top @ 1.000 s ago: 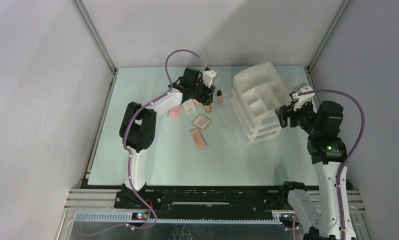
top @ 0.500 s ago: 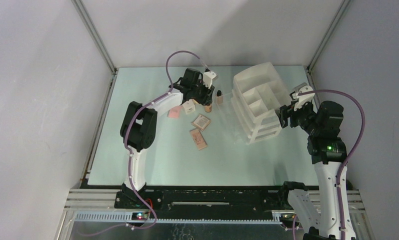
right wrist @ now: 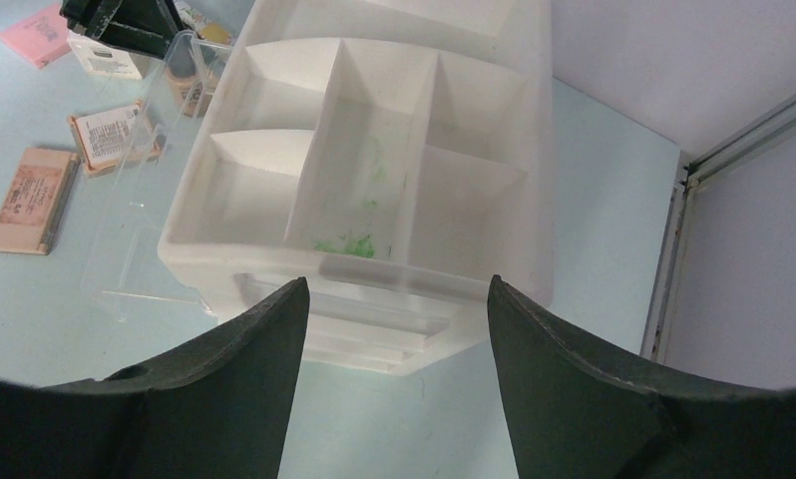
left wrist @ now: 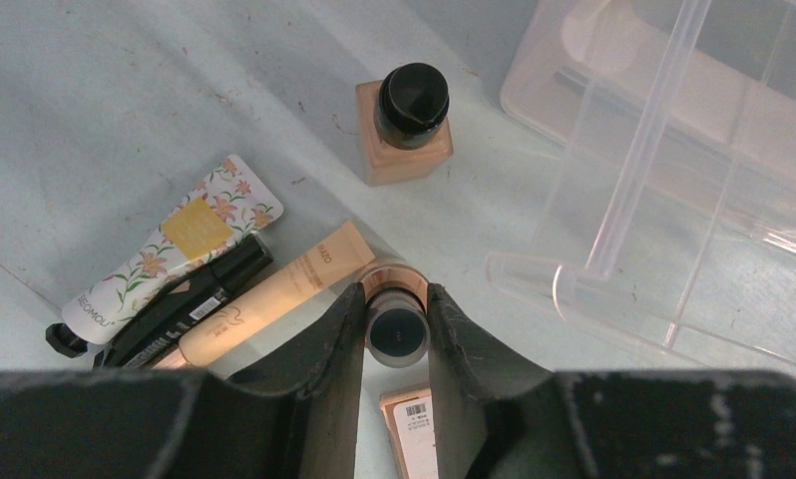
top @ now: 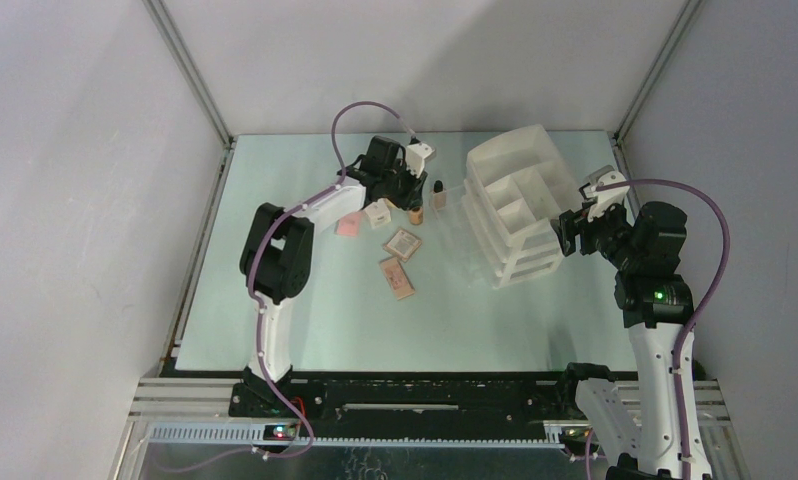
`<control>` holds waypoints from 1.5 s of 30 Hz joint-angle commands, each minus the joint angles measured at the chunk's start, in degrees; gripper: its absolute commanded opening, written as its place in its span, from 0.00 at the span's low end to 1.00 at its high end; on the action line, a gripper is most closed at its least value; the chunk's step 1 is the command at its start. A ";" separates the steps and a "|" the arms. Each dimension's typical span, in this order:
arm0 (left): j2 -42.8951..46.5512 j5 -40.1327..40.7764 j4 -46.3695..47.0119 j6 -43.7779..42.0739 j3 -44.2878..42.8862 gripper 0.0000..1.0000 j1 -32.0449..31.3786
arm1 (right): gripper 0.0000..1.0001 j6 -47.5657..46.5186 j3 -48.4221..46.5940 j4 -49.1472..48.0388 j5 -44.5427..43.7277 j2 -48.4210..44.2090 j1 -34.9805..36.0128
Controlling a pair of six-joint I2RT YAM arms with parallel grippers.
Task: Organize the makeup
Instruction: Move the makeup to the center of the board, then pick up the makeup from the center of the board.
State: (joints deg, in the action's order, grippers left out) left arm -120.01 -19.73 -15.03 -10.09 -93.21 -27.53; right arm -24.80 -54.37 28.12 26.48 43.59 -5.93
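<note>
My left gripper [left wrist: 396,317] [top: 409,200] is shut on the black cap of a round beige bottle [left wrist: 395,330] that stands on the table. A second beige, black-capped bottle [left wrist: 406,118] [top: 437,194] stands just beyond it. Left of the jaws lie a floral tube [left wrist: 175,242], a black pencil [left wrist: 180,302] and a beige tube [left wrist: 274,299]. A barcoded palette [left wrist: 411,439] lies under the jaws. In the top view I see a pink palette [top: 349,225], a small white box [top: 378,212] and two beige palettes [top: 402,243] [top: 396,278]. My right gripper [right wrist: 394,329] [top: 572,236] is open and empty beside the organizer.
The large white drawer organizer [top: 515,205] [right wrist: 374,180] stands at the right, its top compartments empty. A clear drawer [left wrist: 673,200] [right wrist: 145,230] sticks out of it toward the makeup. Enclosure walls and frame posts bound the table.
My left wrist has shifted very slightly over the bottle. The right arm has not moved.
</note>
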 commanded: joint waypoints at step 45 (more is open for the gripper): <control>24.69 9.00 -3.33 -14.37 23.73 0.99 6.39 | 0.75 -0.85 -0.02 -0.52 0.13 -0.05 -0.21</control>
State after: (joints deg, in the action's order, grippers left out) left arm -92.95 -12.62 -15.68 -20.16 -63.31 -21.26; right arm -25.30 -54.37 28.12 26.46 43.97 -5.91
